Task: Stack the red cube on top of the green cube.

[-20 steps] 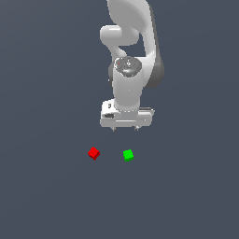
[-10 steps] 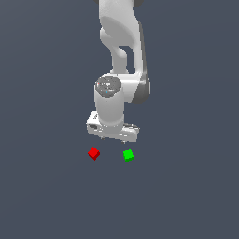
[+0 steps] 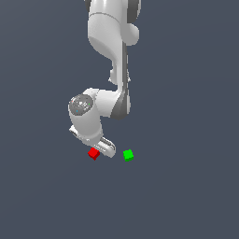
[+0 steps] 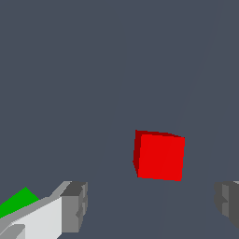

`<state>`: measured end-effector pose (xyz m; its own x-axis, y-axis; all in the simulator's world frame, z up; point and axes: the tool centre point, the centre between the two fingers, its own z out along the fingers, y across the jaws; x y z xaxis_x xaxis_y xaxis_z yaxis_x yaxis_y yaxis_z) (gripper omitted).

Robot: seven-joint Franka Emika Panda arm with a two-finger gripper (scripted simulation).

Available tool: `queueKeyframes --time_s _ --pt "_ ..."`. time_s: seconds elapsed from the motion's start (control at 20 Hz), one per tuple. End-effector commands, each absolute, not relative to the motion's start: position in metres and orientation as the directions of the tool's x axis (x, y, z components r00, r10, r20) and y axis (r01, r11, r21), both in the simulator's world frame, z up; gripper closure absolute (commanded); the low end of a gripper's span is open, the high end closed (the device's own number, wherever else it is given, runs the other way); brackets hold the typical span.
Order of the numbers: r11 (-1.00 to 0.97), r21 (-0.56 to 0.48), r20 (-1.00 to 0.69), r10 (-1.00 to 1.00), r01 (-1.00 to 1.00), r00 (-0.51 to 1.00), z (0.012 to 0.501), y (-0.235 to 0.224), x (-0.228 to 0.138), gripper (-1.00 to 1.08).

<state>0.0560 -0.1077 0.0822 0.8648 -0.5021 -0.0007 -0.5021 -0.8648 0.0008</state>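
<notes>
The red cube [image 3: 93, 154] lies on the dark grey floor, with the green cube [image 3: 128, 155] a short way off to the exterior view's right. My white gripper [image 3: 95, 147] hangs low right over the red cube, and the hand covers the cube's upper edge. In the wrist view the red cube [image 4: 158, 155] sits ahead of the gap between the two grey fingertips [image 4: 74, 205], which stand wide apart with nothing between them, so the gripper [image 4: 151, 201] is open. A corner of the green cube [image 4: 16, 200] shows behind one finger.
The flat dark grey floor [image 3: 186, 196] spreads all around the cubes. The white arm [image 3: 112, 42] reaches down from above.
The hand has dropped lower and swung to the exterior view's left, from above the space between the cubes to just over the red cube. Neither cube has moved.
</notes>
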Motion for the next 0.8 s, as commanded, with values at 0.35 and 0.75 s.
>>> queueKeyframes --time_s 0.35,0.75 --pt "-0.821 0.001 -0.001 -0.572 -0.572 0.821 0.07 -0.129 0.056 -0.92" --pt "-0.819 0.001 0.0 -0.573 -0.573 0.819 0.046 -0.129 0.056 -0.92"
